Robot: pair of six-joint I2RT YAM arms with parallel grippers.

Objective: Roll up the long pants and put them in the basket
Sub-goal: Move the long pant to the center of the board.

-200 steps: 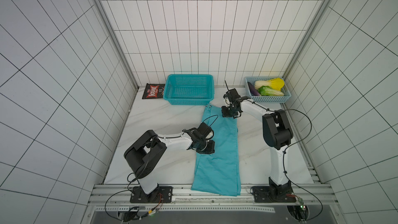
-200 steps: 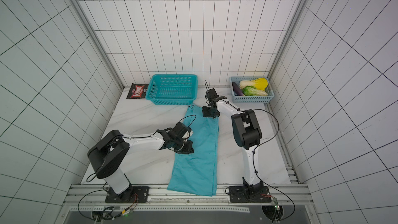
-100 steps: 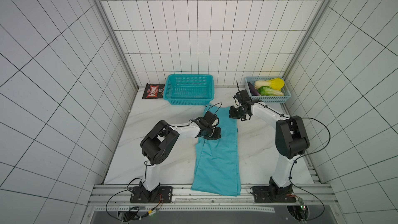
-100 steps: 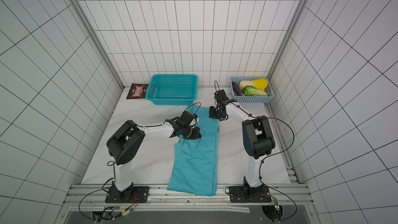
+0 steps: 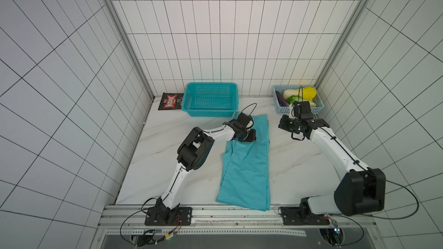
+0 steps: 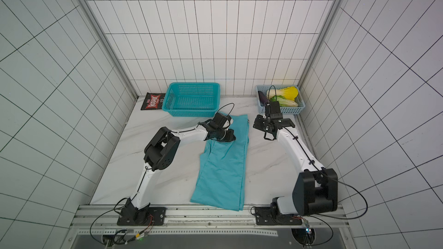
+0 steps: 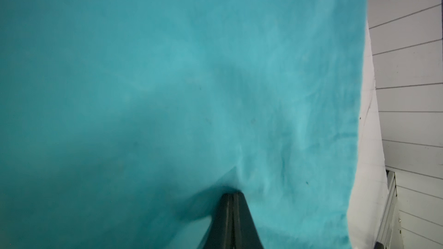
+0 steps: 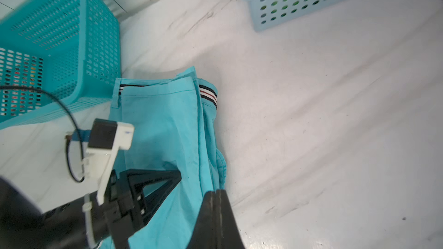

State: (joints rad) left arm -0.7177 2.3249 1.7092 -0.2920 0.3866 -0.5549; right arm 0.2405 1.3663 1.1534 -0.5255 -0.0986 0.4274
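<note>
Right arm (image 5: 330,147) has swung off the long pants (image 5: 247,171) toward the vegetable basket (image 5: 298,110); left arm (image 5: 215,132) has slid up to the waist end.

Teal pants lie flat and lengthwise on the white table (image 5: 167,140), with the striped waistband (image 8: 208,94) just beside the turquoise basket (image 5: 209,112) and the hems at the near edge; no roll is started. Left jaws are closed, tips pressed into a pucker of cloth near the waist; whether a fold is pinched cannot be told. Right jaws are closed and empty, over bare table near the pants' side. Cloth looks thin, light and limp, likely to slide and bunch; rolling probably wants a hold at both corners of one end. Both waist corners are in view, and no button shows.
</note>
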